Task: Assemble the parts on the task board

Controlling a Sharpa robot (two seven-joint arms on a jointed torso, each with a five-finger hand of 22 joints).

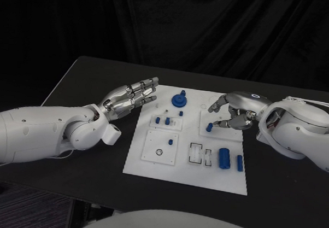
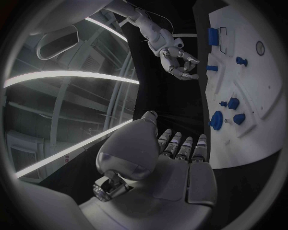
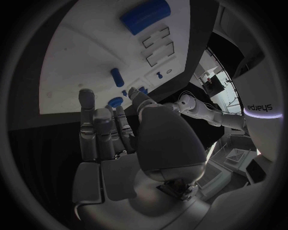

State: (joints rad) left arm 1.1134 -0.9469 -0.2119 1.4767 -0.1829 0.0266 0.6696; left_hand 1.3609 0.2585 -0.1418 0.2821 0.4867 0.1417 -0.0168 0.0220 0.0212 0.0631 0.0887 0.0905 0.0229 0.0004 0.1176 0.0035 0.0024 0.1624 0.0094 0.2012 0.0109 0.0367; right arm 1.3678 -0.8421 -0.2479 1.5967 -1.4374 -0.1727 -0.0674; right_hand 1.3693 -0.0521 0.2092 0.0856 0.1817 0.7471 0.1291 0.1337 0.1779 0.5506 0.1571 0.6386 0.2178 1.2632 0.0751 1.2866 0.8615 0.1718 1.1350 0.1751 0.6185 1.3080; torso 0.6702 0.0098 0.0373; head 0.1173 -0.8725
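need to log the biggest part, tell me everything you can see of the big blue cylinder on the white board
The big blue cylinder is a smooth, matte, plastic-looking part, the largest blue piece on the white task board. It lies on its side in the board's near right area, its long axis running away from the robot. A slimmer blue bar lies beside it on the right, and outlined rectangular slots sit to its left. Neither hand touches it; the right hand hovers farther back.

A black table (image 1: pixel 88 84) stands before a dark curtain (image 1: pixel 221 26), with grey carpet (image 1: pixel 20 209) below.
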